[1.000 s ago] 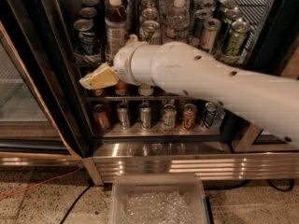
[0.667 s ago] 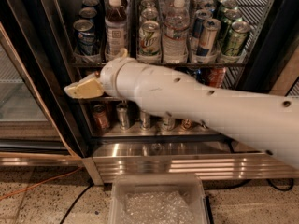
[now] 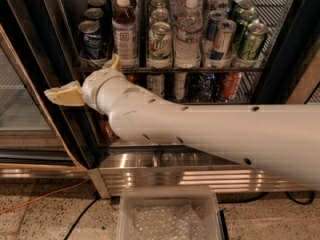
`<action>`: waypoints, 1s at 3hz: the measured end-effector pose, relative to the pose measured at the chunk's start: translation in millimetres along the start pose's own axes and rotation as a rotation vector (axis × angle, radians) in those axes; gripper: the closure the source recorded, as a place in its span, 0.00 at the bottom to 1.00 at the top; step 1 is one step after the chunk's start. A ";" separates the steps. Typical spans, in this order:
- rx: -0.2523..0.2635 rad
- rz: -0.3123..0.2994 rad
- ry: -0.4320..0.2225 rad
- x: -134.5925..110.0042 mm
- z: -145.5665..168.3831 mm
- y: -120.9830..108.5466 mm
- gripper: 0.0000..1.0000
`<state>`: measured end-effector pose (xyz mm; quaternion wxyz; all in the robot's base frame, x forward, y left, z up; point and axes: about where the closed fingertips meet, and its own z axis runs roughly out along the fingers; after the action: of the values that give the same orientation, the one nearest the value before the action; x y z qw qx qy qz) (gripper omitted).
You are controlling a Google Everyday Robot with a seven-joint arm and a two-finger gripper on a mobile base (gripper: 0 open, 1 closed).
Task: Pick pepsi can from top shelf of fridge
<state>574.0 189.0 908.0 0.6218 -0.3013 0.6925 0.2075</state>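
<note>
Nearest to us, a clear plastic bin (image 3: 131, 204) sits on the speckled floor (image 3: 40, 224), with an orange cable (image 3: 30, 202) trailing across the floor to its left. Just behind the bin runs the ribbed stainless base panel (image 3: 200, 176) of the fridge (image 3: 285, 49).

Above that, the white arm (image 3: 225, 129) crosses from the right edge to the left, hiding much of the lower racks. At its end, the gripper (image 3: 90, 79) hangs in front of the fridge's left frame, just below the front rail of the top shelf (image 3: 200, 70). Its tan fingers (image 3: 65, 95) are spread well apart, one pointing left and the other reaching up to the rail, and we see nothing held between them.

The pepsi can (image 3: 92, 38) stands upright at the front of the leftmost lane on the top shelf, up and slightly right of the gripper and apart from it, with more dark cans lined up behind it. To its right along the shelf stand a bottle with a white label (image 3: 125, 31), a white-and-green soda can (image 3: 160, 41), a water bottle (image 3: 187, 34), slim blue-and-silver cans (image 3: 220, 36) and green cans (image 3: 250, 39). On the rack below, a red can (image 3: 230, 84) shows above the arm.
</note>
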 end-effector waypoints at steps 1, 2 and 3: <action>0.000 0.000 0.000 -0.1 0.0 0.0 0.00; 0.015 -0.009 -0.015 -4.4 -0.4 -1.9 0.15; 0.050 -0.018 -0.025 -5.5 -0.7 -7.4 0.01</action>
<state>578.7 184.0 914.2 0.6396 -0.2892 0.6868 0.1885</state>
